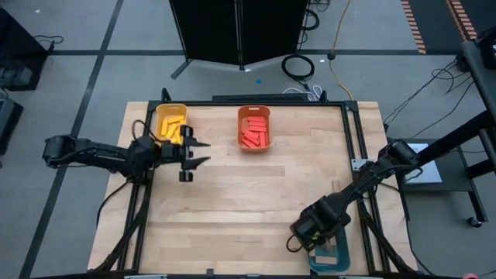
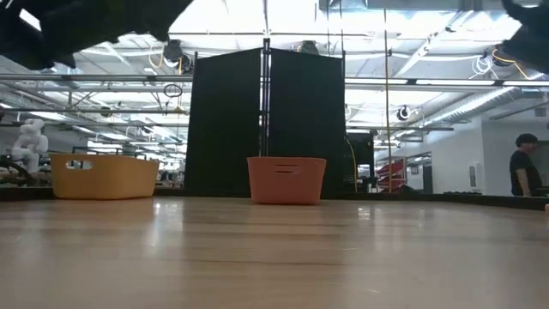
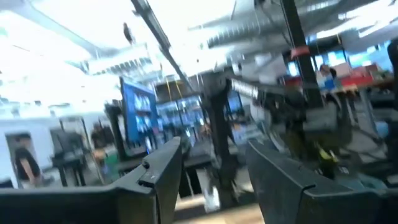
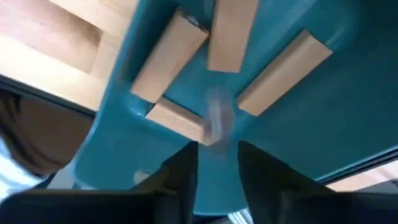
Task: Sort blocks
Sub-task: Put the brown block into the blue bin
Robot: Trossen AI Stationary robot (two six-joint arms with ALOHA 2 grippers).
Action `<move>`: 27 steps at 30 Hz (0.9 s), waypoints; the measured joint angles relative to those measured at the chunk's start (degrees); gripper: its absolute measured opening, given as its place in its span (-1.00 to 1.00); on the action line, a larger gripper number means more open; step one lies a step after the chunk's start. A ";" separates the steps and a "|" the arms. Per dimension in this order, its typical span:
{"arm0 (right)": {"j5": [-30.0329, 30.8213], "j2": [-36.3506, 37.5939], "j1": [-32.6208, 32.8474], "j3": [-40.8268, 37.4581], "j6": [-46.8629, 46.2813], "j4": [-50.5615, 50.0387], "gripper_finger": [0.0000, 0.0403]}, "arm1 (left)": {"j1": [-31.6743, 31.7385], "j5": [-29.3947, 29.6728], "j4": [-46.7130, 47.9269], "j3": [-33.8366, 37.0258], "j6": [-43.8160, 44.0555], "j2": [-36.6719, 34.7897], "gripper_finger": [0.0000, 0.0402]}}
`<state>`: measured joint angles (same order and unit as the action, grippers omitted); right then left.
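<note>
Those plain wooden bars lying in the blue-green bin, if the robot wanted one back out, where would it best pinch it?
Probably across the narrow width, near mid-length, coming straight down from above. The tan blocks lie flat in the teal bin, so their ends and undersides are hard to reach. The one lying apart is easiest; others overlap. The right gripper hangs over them, open.

Bench (image 1: pixel 248 194) fills the centre of the high view. Two bins at its upper edge: left bin (image 1: pixel 171 122) upper left, holding blocks (image 1: pixel 172 128); middle bin (image 1: pixel 255 128) upper centre, holding blocks (image 1: pixel 254 132). Third bin (image 1: pixel 332 254) at the lower right edge, mostly under the right arm; blocks (image 4: pixel 168 56) lie in it. Left end effector (image 1: pixel 195 152) sits centre-left, just below-right of the left bin. Right end effector (image 4: pixel 217 149) is over the third bin.
</note>
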<state>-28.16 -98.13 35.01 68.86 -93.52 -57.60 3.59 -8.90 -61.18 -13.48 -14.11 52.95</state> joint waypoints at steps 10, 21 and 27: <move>-7.79 5.00 -6.99 0.02 4.84 -2.08 -0.22 | 7.84 -4.59 2.69 -3.18 -0.52 -0.18 -0.12; 25.51 18.06 -19.34 0.09 7.50 -16.86 -0.27 | 15.43 -5.31 14.43 -3.18 -8.98 1.08 -0.12; 26.32 18.25 -29.46 -1.76 10.66 -26.44 -0.27 | 20.12 -6.04 13.04 -3.18 -11.78 3.38 -0.12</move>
<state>-1.83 -79.88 5.54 67.10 -82.86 -84.04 23.71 -14.94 -48.14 -16.67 -25.89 56.34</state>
